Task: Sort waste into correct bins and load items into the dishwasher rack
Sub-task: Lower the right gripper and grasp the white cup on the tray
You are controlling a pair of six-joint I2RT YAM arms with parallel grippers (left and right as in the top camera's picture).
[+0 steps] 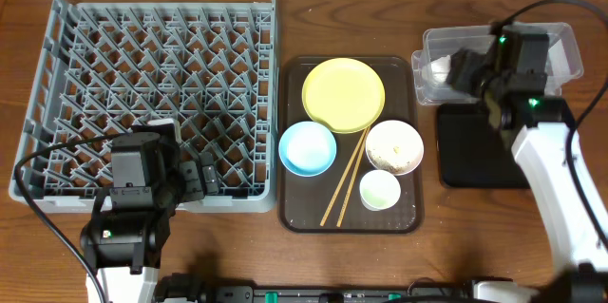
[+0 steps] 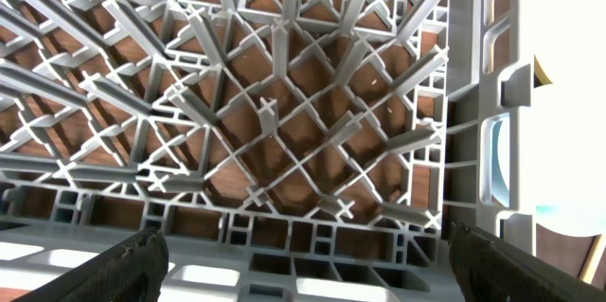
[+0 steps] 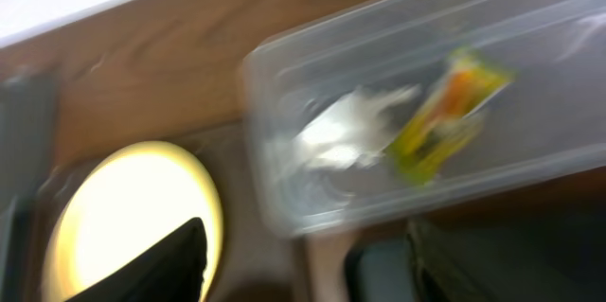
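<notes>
The grey dishwasher rack (image 1: 152, 75) fills the left; my left gripper (image 1: 190, 181) hovers open and empty over its front right corner, pegs (image 2: 275, 122) below it. On the brown tray sit the yellow plate (image 1: 343, 94), light blue bowl (image 1: 307, 147), white bowl (image 1: 393, 145) with rice scraps, small white cup (image 1: 380, 189) and chopsticks (image 1: 347, 178). My right gripper (image 1: 465, 70) is open and empty over the clear tub (image 1: 560, 42). In the blurred right wrist view the tub (image 3: 284, 103) holds crumpled white paper (image 3: 346, 132) and the yellow-orange-green wrapper (image 3: 445, 113). The black tray (image 1: 470, 151) lies below the tub.
The brown serving tray (image 1: 294, 208) lies between the rack and the bins. Cables run along both arms. The table's far edge is just behind the tub.
</notes>
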